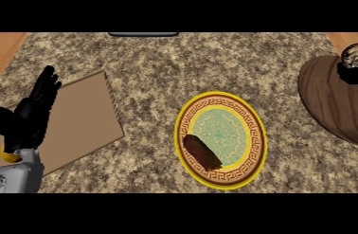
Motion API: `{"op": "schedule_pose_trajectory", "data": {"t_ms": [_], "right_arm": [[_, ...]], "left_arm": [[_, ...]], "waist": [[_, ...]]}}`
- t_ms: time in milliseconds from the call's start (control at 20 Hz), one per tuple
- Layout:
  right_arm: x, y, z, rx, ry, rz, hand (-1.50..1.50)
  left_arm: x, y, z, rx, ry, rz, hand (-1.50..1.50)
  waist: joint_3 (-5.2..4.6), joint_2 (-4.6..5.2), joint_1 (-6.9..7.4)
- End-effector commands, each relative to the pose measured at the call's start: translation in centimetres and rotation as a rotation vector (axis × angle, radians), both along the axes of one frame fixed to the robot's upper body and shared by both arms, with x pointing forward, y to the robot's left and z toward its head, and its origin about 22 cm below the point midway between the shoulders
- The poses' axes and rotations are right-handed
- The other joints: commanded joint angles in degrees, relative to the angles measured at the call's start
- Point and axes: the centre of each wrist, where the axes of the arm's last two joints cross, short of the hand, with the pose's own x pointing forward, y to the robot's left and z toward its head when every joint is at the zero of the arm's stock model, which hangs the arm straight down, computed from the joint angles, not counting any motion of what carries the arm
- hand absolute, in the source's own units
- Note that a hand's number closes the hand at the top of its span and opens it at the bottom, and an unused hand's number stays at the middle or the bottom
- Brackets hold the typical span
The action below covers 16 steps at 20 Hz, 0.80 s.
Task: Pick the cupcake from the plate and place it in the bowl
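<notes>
Head view: speckled stone counter point(210, 62), wooden edges at corners.

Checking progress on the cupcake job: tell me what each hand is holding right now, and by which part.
Nothing is held. The left hand rests open at the left edge, fingers up, over a brown board. The right hand is out of view. The cupcake sits at the right edge.

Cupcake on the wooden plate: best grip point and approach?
Grip the cupcake round its dark lower sides, fingers coming from above: it seems upright, pale top up, at the far rim of the wooden plate. The view's edge cuts part of it off.
</notes>
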Motion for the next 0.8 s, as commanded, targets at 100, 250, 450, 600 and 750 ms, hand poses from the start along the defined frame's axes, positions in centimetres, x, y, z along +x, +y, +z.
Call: {"op": "schedule_pose_trajectory", "data": {"t_ms": [100, 250, 450, 600, 750], "right_arm": [[3.3, -4.0, -1.7, 0.01, -0.004, -0.016, 1.5], [3.0, -6.6, -4.3, 0.014, 0.006, -0.012, 1.5], [4.0, -7.5, -6.5, 0.026, -0.012, -0.003, 1.5], [2.9, -10.8, -6.9, 0.061, 0.33, -0.167, 1.5], [1.6, -12.5, -9.7, 0.184, 0.31, -0.123, -1.5]], "left_arm": [[0.1, -2.7, 0.6, 0.01, -0.023, -0.008, 0.0], [-0.3, 0.5, 1.3, 0.003, -0.008, -0.008, 0.0], [1.2, -1.7, -0.2, 0.012, -0.005, -0.018, 0.0], [0.8, -1.6, 0.5, -0.008, -0.021, -0.019, 0.0], [0.3, -0.5, 0.8, -0.004, -0.006, -0.037, 0.0]], "waist": [[0.01, 0.13, 0.58], [0.01, 0.11, 0.51], [0.01, 0.22, 0.43], [0.08, 0.81, 2.07], [0.13, 0.55, 1.7]]}}
